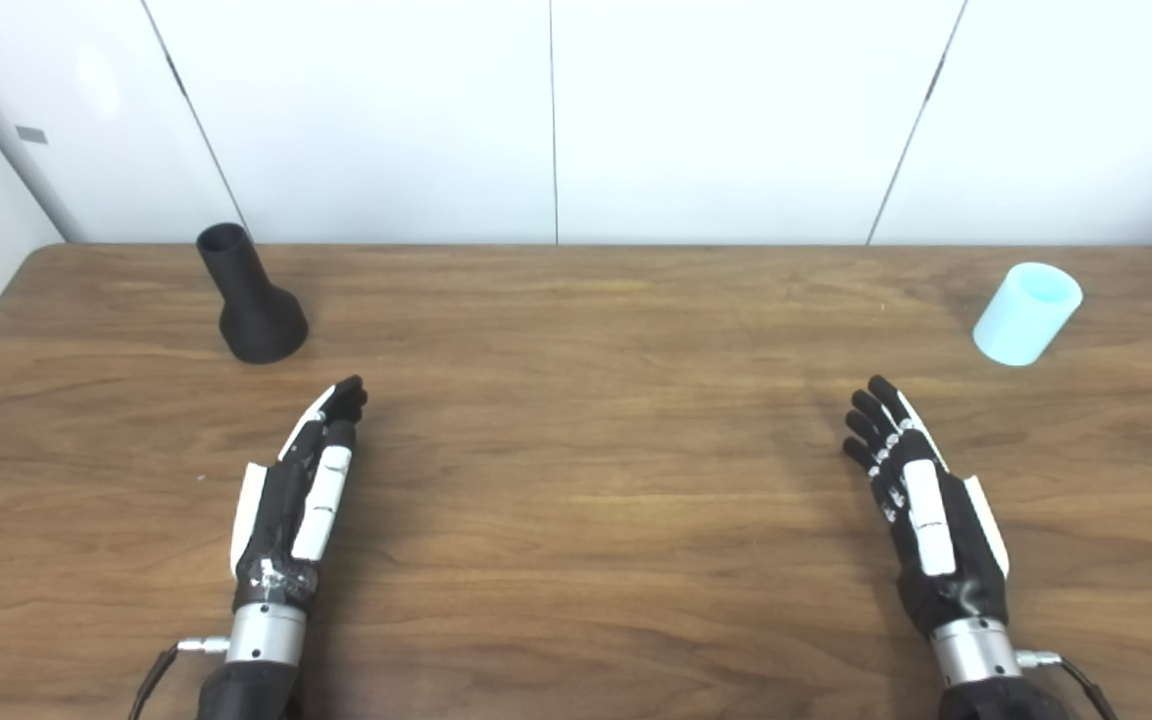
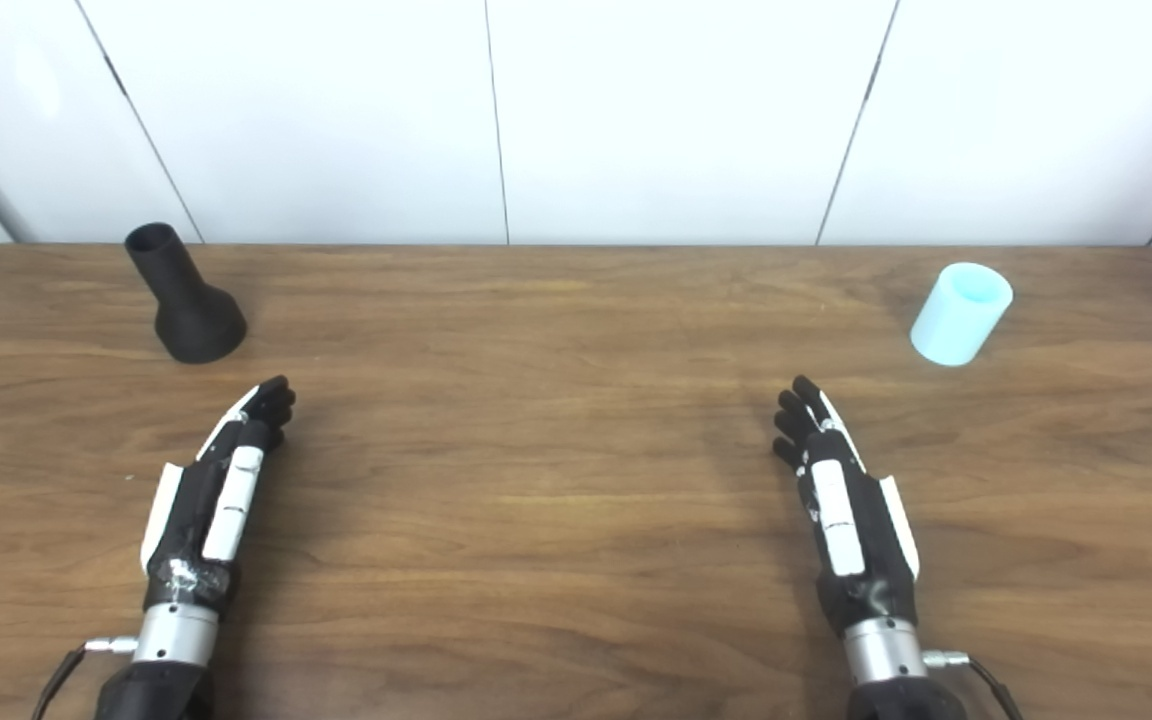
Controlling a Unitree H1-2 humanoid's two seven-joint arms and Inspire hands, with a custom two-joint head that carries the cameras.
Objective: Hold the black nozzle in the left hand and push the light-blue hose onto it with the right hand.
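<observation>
In the left eye view nothing is grasped yet: the left hand lies empty with straight fingers, the black nozzle standing just beyond it. It likely must reach forward and close round the neck.

In the right eye view the right hand, also flat and empty, sits short of the light-blue hose, beyond and to its right. Palms are hidden.

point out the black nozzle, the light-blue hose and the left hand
black nozzle (image 1: 261,325), left eye view, flared base
light-blue hose (image 1: 1024,318), left eye view, side wall
left hand (image 1: 301,495), left eye view, back of hand
</observation>
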